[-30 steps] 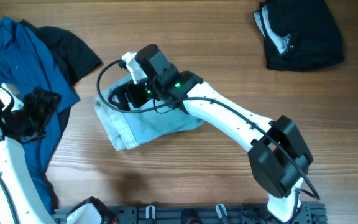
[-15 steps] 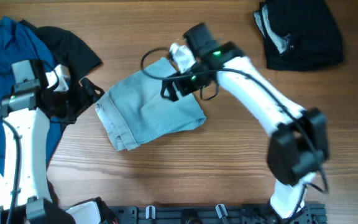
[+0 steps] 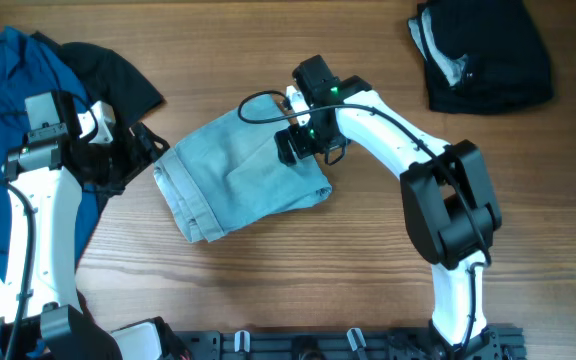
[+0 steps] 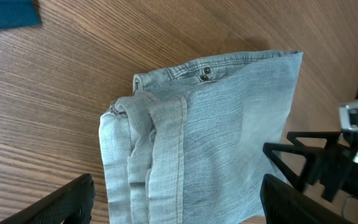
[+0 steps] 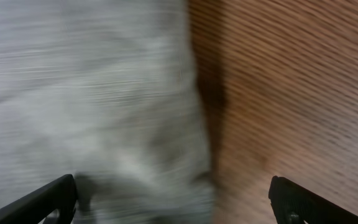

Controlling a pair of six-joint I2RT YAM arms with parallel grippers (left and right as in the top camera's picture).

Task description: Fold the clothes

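Overhead: my right gripper (image 3: pixel 296 148) has swung off the left part of the denim shorts (image 3: pixel 238 180), where it sat a second ago. It now hangs over their right edge. My left gripper (image 3: pixel 140 150) has come up from the near left and hovers just beside the shorts' left edge, above the fringe of the royal-blue shirt (image 3: pixel 8 90). The shorts lie mid-table (image 3: pixel 318 270) as a compact folded block and have not shifted in the last half second. One black garment (image 3: pixel 483 55) sits far right, and a second black garment (image 3: pixel 118 75) lies against the shirt.

Left wrist: the fingers (image 4: pixel 55 202) are spread wide with nothing between them, so this gripper is released. The shorts lie below and ahead, with the buttoned waistband on the upper edge and the layered hems stacked on the left.

Right wrist: the picture is blurred, so I take the arm to be moving. The fingers (image 5: pixel 48 199) stand wide apart and grip nothing. Pale denim fills the left half and bare wood the right.

My reading is that a fold has been laid and let go. The shorts look close to done, while the shirt and the black piece against it are not yet folded.
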